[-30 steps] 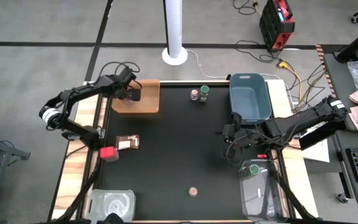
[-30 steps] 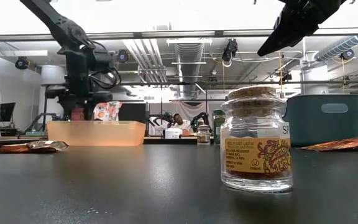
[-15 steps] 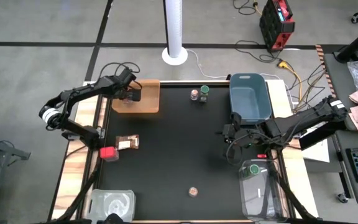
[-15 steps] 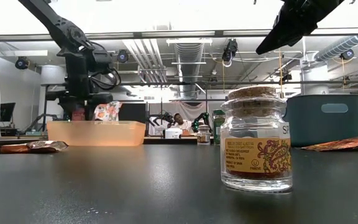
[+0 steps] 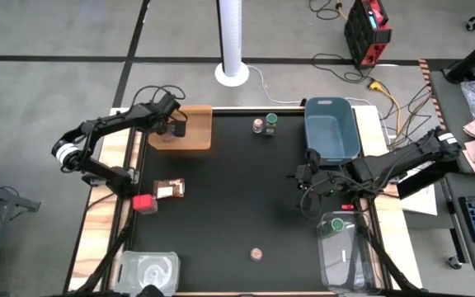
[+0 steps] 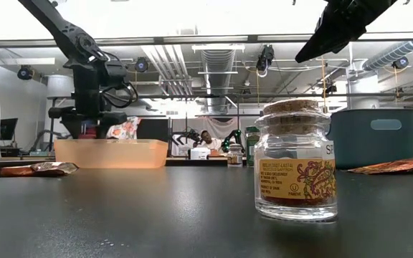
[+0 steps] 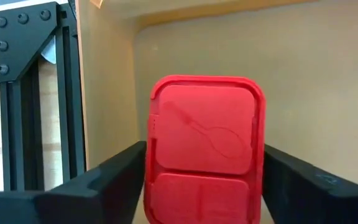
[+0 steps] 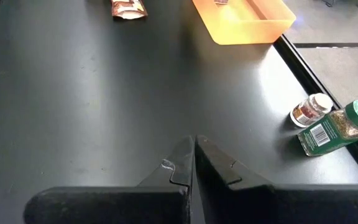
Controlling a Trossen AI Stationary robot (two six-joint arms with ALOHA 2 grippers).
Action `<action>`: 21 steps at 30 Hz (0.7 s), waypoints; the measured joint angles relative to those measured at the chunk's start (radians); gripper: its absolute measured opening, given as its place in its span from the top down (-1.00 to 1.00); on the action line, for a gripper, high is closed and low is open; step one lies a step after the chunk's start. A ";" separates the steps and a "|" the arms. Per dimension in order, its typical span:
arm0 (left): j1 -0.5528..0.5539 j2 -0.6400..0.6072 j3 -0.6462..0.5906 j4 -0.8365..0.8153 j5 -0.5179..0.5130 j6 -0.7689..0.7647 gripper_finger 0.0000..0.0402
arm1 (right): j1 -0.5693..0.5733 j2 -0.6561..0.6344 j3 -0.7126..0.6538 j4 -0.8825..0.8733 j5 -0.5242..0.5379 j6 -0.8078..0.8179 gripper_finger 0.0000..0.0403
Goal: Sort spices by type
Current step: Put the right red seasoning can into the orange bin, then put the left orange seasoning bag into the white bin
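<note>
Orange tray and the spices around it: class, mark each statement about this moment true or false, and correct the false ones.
1. A red box sits between the left gripper's fingers, over the orange tray. True.
2. The right gripper is wide open. False: it is shut, holding nothing.
3. A green-capped jar stands beside a tan-capped jar. True.
4. The blue tub holds both packets. False: one brown packet lies on the table near another red box.
</note>
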 joint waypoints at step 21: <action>0.000 -0.006 0.181 -0.165 0.000 0.107 -0.40 | 0.000 0.000 0.000 0.001 0.000 0.000 0.95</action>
